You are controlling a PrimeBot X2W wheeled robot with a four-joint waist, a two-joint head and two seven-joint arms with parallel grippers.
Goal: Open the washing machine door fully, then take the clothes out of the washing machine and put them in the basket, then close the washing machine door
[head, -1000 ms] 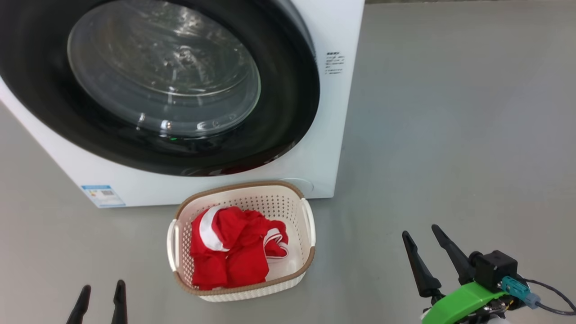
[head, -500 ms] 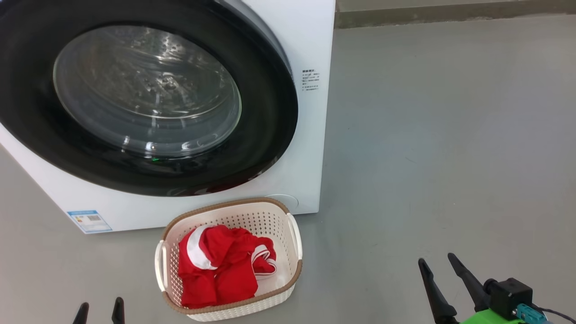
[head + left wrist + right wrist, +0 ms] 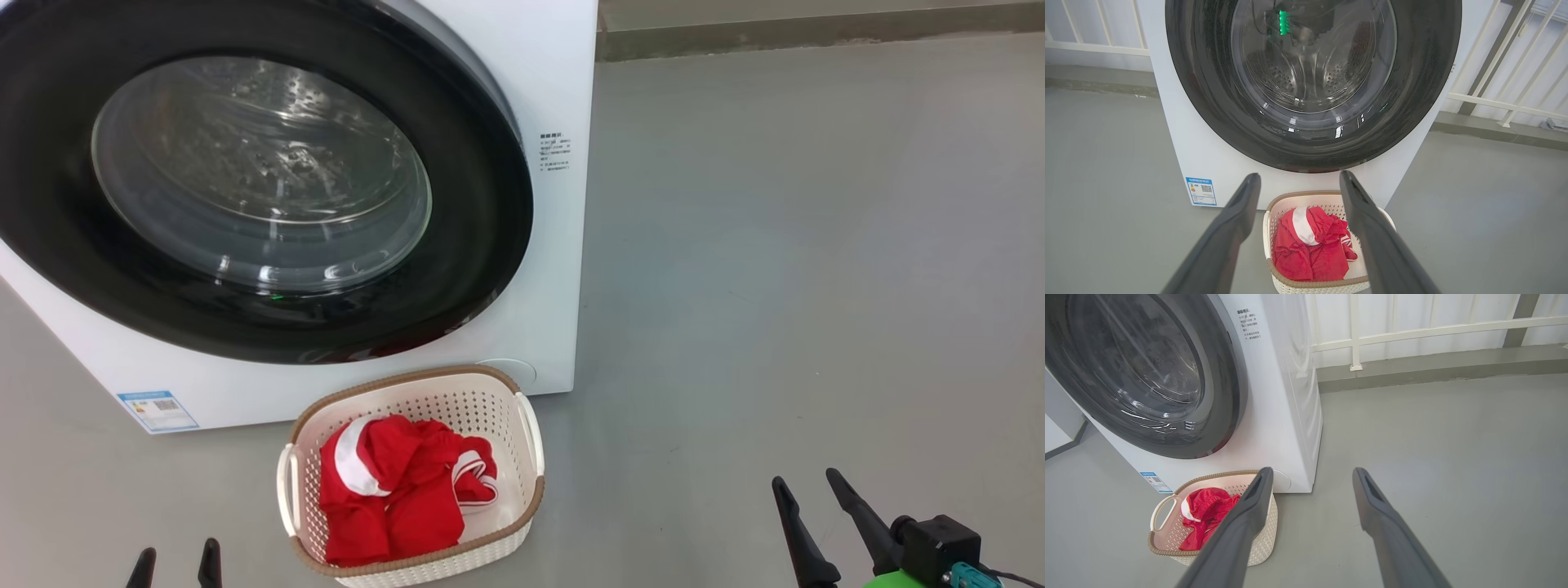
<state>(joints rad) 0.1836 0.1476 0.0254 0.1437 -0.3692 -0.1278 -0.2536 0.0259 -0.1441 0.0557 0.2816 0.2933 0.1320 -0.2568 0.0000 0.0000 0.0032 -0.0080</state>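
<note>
The white washing machine [image 3: 555, 73] stands on the floor with its black-rimmed round door [image 3: 457, 269] shut flat against the front; an empty steel drum shows through the glass [image 3: 1310, 69]. In front of it sits the cream basket [image 3: 531, 457] holding the red clothes [image 3: 400, 498] with white trim. My left gripper [image 3: 175, 559] is open at the bottom left, back from the basket. My right gripper [image 3: 812, 486] is open at the lower right, well clear of the basket. In the wrist views both pairs of fingers [image 3: 1241, 204] [image 3: 1372, 498] stand apart with nothing between them.
Grey floor [image 3: 775, 286] spreads to the right of the machine. A white railing [image 3: 1412, 330] and a low kerb [image 3: 816, 28] run behind it. A blue label [image 3: 157, 410] sits on the machine's lower left front.
The head camera has tilted up, so machine, basket and both grippers sit lower in the picture. Both grippers stay open; the door and the clothes look unchanged.
</note>
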